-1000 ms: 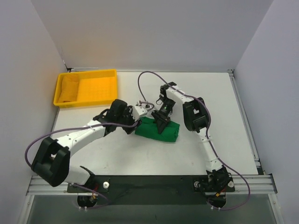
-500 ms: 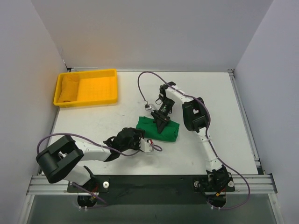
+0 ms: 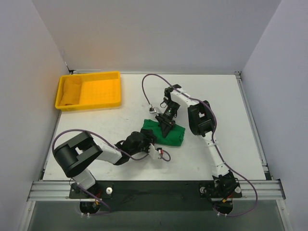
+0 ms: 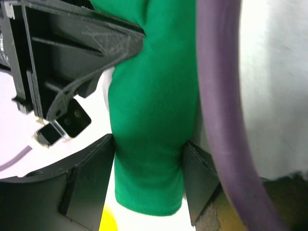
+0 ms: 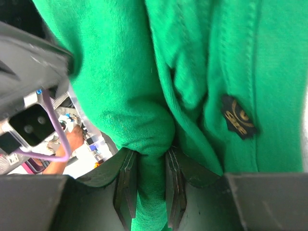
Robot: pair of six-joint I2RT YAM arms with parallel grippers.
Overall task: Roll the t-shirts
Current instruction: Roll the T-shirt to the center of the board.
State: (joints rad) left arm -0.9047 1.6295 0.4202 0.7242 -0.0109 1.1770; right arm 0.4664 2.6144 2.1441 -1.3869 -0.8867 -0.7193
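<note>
The green t-shirt (image 3: 177,135) lies as a short roll in the middle of the table. My right gripper (image 3: 166,128) comes down on it from the far side. In the right wrist view that gripper (image 5: 151,163) is shut on a thick fold of the t-shirt (image 5: 120,72), near a small black label (image 5: 238,117). My left gripper (image 3: 149,139) reaches the roll's left end from the near side. In the left wrist view its fingers (image 4: 91,183) press both sides of the t-shirt's (image 4: 154,96) end, so the left gripper (image 4: 148,159) is shut on it.
A yellow tray (image 3: 103,77) stands at the back left with a yellow cloth (image 3: 72,91) in its left part. A purple cable (image 3: 149,79) loops behind the right arm, and another purple cable (image 4: 216,96) crosses the left wrist view. White walls enclose the table.
My left arm has swung from the far-left side of the roll round to its near side and folded back, bringing its gripper onto the roll's left end. The right gripper has stayed put.
</note>
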